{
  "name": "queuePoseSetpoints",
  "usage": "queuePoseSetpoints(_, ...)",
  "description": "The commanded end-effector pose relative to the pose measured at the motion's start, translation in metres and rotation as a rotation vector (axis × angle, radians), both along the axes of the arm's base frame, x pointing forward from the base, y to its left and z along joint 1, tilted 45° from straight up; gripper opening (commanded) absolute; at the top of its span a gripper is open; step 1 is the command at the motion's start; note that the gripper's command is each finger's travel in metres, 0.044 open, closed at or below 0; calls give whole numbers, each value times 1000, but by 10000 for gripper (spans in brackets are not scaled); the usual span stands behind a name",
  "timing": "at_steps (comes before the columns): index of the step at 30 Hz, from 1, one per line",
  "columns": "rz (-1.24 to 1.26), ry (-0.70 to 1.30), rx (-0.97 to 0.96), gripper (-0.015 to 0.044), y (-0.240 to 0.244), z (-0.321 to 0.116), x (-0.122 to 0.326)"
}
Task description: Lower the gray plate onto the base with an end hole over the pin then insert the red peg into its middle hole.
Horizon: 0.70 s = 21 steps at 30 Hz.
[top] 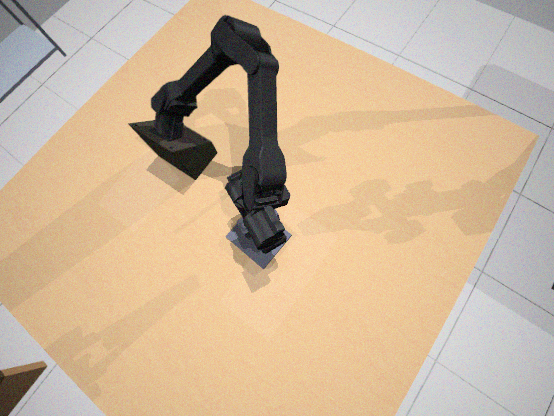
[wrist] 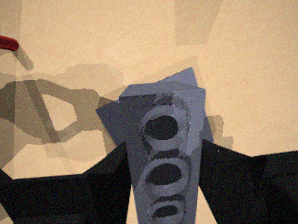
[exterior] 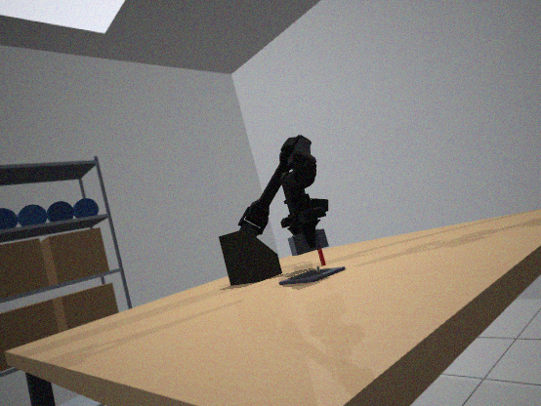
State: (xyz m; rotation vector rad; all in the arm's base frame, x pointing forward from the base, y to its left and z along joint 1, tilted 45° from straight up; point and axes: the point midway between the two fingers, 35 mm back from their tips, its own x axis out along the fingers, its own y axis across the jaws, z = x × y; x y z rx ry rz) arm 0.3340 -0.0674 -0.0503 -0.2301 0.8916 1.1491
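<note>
My gripper (top: 268,241) (exterior: 310,240) (wrist: 157,138) is shut on the gray plate (exterior: 320,237) (wrist: 193,135), which hangs above the base with clear space beneath it. In the wrist view the plate's round holes show in a row, its far end over the base. The blue-gray square base (top: 264,261) (exterior: 336,270) (wrist: 110,121) lies flat on the table, turned at an angle to the plate. A short pin (exterior: 318,268) stands up from it; the plate hides it in the wrist view. The red peg (exterior: 321,257) (wrist: 8,43) stands upright, beyond the base in the exterior view, outside the gripper.
The arm's dark mount (top: 192,159) (exterior: 249,261) stands on the wooden table (top: 350,300) (exterior: 234,342) behind the base. Arm shadows fall over the table around the base. A shelf rack (exterior: 113,239) with boxes and blue round things stands off the table.
</note>
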Motion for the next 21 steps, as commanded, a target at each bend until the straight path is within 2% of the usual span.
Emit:
queuePoseSetpoints(1,-1,13,1,0,-2,-17,-7)
queuePoseSetpoints(21,-3,16,2,0,-4,-25,-9)
